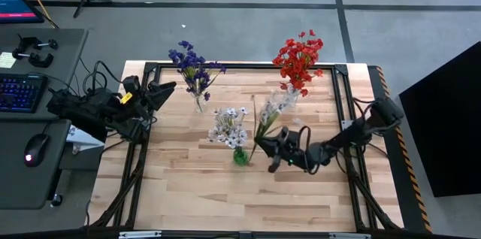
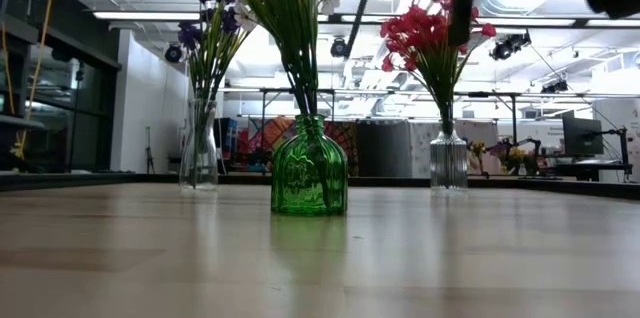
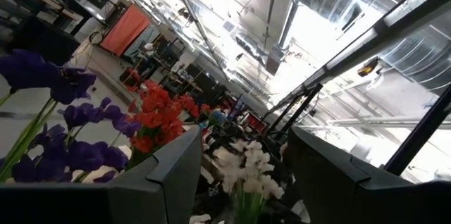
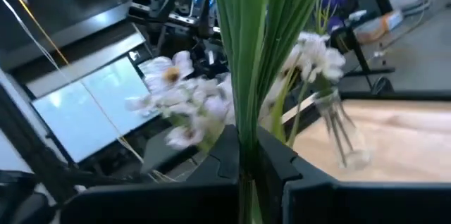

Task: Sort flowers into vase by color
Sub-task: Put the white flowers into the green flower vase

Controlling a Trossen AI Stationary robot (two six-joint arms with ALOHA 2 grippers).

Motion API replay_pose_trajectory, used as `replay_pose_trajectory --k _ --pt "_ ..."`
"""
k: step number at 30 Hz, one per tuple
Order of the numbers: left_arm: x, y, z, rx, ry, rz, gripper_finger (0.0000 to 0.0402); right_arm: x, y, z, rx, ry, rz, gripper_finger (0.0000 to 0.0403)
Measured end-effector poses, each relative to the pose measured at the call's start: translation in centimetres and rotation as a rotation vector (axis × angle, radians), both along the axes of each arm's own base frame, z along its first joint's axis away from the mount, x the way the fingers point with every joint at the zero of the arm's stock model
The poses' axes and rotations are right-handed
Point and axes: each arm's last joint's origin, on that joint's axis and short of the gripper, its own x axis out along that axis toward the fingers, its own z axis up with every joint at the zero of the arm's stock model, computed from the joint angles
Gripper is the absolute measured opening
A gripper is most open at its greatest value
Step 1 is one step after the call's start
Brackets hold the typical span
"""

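Observation:
A green glass vase [image 1: 240, 156] [image 2: 310, 168] stands mid-table with white flowers [image 1: 228, 126] in it. A clear vase [image 2: 198, 148] on the far left holds purple flowers [image 1: 194, 65]. Another clear vase [image 2: 448, 160] on the far right holds red flowers [image 1: 299, 57]. My right gripper [image 1: 272, 147] [image 4: 246, 164] is just right of the green vase, shut on a white spray [image 1: 279, 102]. My left gripper [image 1: 164, 92] [image 3: 243, 175] waits open at the table's left side, left of the purple flowers. My right gripper pinches the white spray's bunched green stems [image 4: 248, 129] between its two fingers, on the lower part of the stem. The fingers lie across the stem, coming level from the table's right. The spray is lifted clear and tilted, with its blooms [image 4: 176, 97] toward the far edge.
A black frame rail [image 1: 248, 66] runs around the table top. A desk with a keyboard [image 1: 21, 92] and mouse [image 1: 34, 149] sits left of the table. Bare wood [image 1: 225, 201] lies on the near side of the vases.

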Motion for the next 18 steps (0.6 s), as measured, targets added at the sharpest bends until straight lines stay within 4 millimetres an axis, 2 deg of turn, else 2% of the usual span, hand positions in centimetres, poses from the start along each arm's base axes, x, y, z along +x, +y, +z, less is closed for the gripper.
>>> replay_pose_trajectory --k 6,10,18 --pt "-0.1 0.0 0.1 0.015 -0.007 0.013 0.0197 1.6 -3.0 0.1 -0.135 0.011 0.059 0.0" --pt "-0.1 0.1 0.2 0.015 -0.011 0.025 0.0197 2.1 -3.8 -0.2 -0.219 0.039 0.125 0.0" --pt "-0.1 0.2 0.2 -0.006 -0.005 0.075 0.0197 2.6 -4.8 -0.8 -0.243 0.106 0.145 0.0"
